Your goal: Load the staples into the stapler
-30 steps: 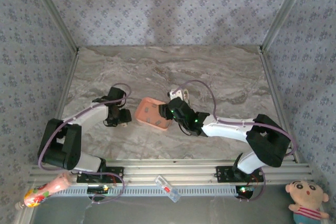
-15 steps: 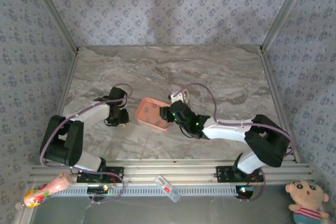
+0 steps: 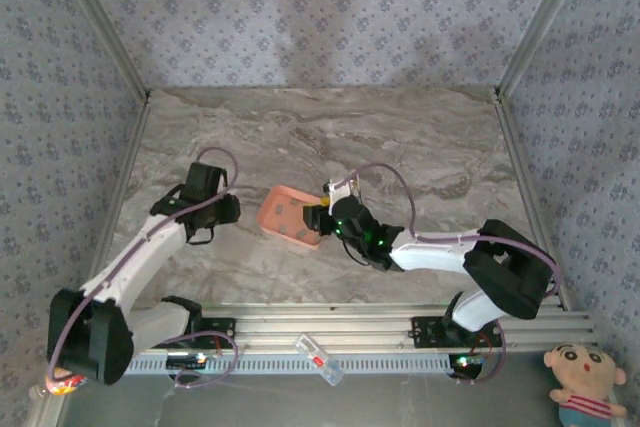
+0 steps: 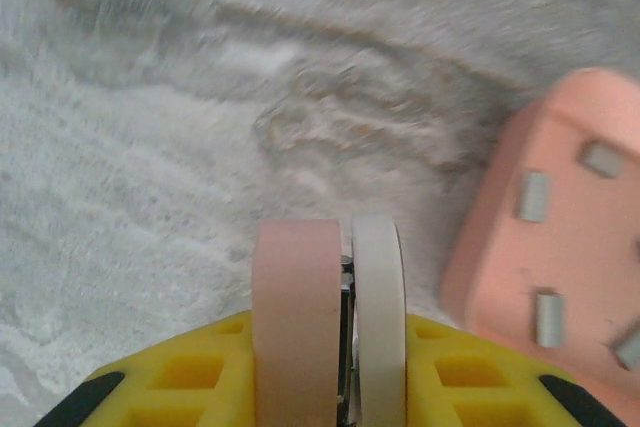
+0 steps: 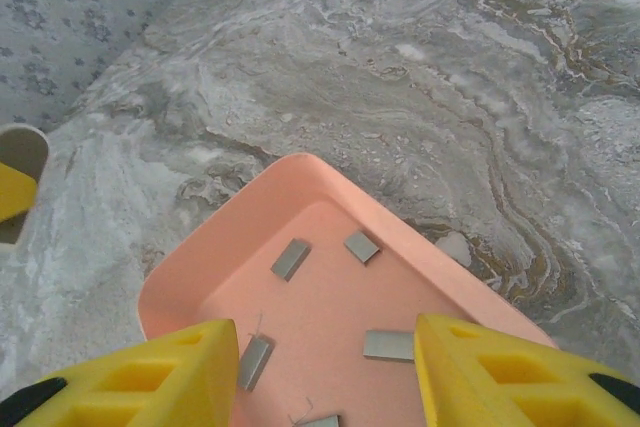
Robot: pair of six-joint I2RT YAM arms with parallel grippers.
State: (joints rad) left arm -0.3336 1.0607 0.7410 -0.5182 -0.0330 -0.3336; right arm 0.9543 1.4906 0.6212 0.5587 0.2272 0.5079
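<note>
**Staples lie in the tray, right jaws wide above them**

A grey-veined marble table (image 3: 400,137) sits between walls of patterned wallpaper. The pink tray (image 3: 290,215) lies just left of the overhead frame's middle. The staples (image 5: 290,258) are scattered loose on its floor (five or so grey slivers in the right wrist view, none touching another).

The right gripper (image 5: 320,332) hangs over the tray's near end. Its yellow fingers stand well apart at the bottom of its own view and grip nothing.

The left gripper (image 4: 345,247) is over bare marble, just left of the tray in the overhead frame. Its yellow fingers hold the small pink and cream stapler. Only a thin dark slit shows between the stapler's two halves, and what lies in it is too small to tell.
</note>
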